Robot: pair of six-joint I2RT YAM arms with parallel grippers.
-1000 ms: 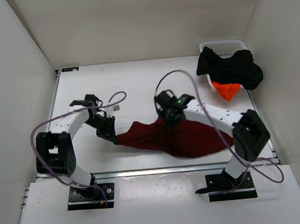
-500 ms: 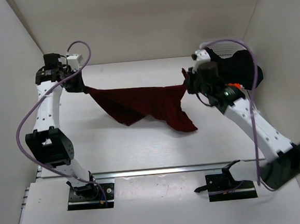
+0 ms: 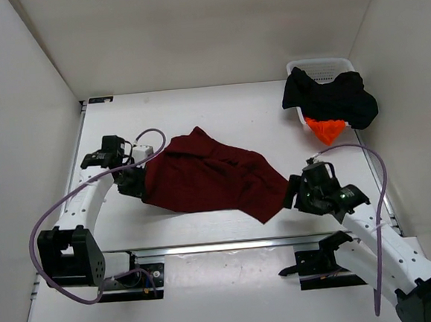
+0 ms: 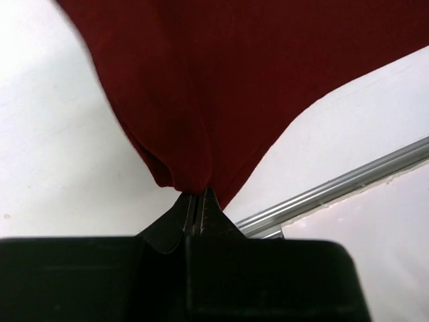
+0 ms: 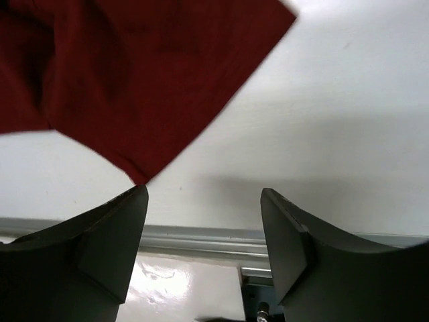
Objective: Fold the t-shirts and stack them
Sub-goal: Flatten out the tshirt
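The maroon t-shirt lies rumpled across the middle of the table. My left gripper is shut on its left edge; in the left wrist view the maroon t-shirt bunches into the closed tips of my left gripper. My right gripper stands open just off the shirt's near right corner. In the right wrist view the right gripper has nothing between its fingers, and the maroon t-shirt ends by the left finger. The black t-shirt and the orange t-shirt hang over the basket.
A white mesh basket sits at the far right corner. A metal rail runs along the table's near edge. White walls enclose the left, back and right sides.
Both arms came down from holding the maroon t-shirt stretched in the air. The shirt now lies on the table, and my right gripper has opened and let go of it.
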